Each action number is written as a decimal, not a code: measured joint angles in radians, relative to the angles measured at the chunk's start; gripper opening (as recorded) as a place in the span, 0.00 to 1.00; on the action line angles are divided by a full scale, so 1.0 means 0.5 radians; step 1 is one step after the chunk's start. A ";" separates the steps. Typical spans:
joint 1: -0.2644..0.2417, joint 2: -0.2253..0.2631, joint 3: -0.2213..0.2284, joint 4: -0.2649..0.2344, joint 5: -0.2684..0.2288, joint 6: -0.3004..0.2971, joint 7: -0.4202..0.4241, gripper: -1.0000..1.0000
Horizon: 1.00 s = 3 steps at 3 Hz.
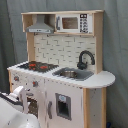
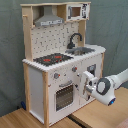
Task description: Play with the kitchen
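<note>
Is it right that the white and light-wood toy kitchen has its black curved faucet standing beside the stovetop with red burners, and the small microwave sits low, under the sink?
Not quite. The small microwave sits high on the top shelf of the white and light-wood toy kitchen, beside the grey hood, as both exterior views show. The black curved faucet does stand at the sink, beside the stovetop with red burners.

I read this as a lab or test setup, not a home. The kitchen (image 1: pixel 60 70) is a child's toy unit in white and light wood, standing alone on a bare wooden surface (image 2: pixel 30 120) in the second exterior view. Behind it in both exterior views hangs a plain grey-green curtain (image 1: pixel 12 30) as backdrop. A white robot arm (image 2: pixel 112 85) reaches in at the front.
</note>
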<state>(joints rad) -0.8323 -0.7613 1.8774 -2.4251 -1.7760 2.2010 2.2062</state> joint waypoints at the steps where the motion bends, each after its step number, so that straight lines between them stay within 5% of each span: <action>1: -0.085 -0.001 0.007 0.078 0.065 0.158 0.034 1.00; 3: -0.324 -0.005 0.099 0.278 0.065 0.422 -0.023 1.00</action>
<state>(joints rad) -0.9945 -0.7638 1.9270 -2.2863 -1.7436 2.4120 2.1948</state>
